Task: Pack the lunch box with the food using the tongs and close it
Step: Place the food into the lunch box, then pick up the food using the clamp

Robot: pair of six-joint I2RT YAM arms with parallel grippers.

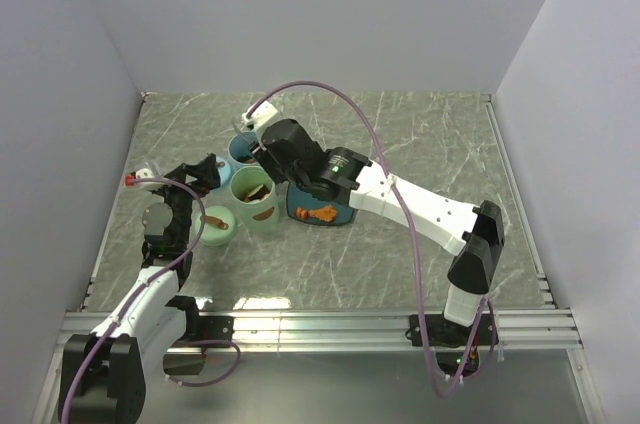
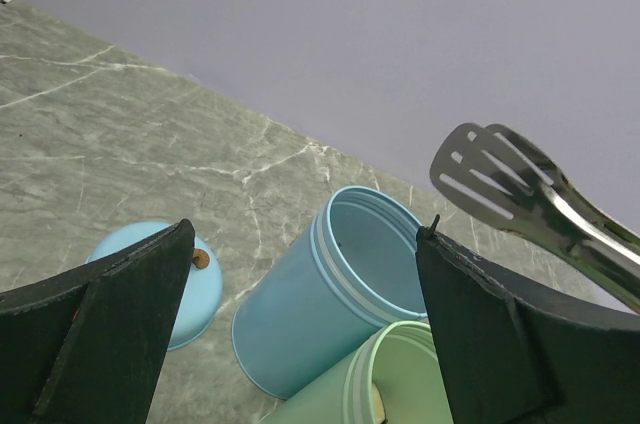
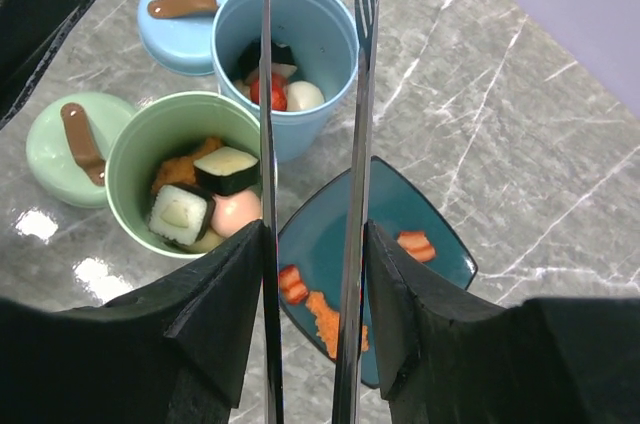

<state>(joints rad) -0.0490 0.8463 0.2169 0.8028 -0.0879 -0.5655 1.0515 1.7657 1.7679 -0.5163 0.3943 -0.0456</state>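
**Tongs are hanging over the blue cup, with food waiting on the plate**

The right gripper is clasping the tongs between its two fingers; the two silver arms are running straight out past the fingertips and are standing a little apart from each other, with nothing caught between them. Under the far ends of the tongs the blue cup is standing upright, and a white piece with some red and dark bits is lying inside it. Just to the left of the tongs the green cup is holding rolled pieces, an orange chunk and a pink egg-shaped piece. Directly below the fingers the teal plate is carrying an orange chunk and red-and-white bits; so I judge the packing is not finished. Beyond the green cup the blue lid and the green lid are lying on the table, both off.

The left gripper is standing wide open and empty, with the blue cup just ahead of its fingers.

What may be going wrong from here:
- the tongs are thin and smooth, so they may be sliding or turning in the fingers if the squeeze is becoming too light;
- the tong ends are close to the rim of the blue cup; a careless swing toward the plate may be knocking it over and spilling the food;
- the left fingers are near the same cup, so the two arms may be colliding;
- the bits on the plate are small and may be slipping out of the tongs
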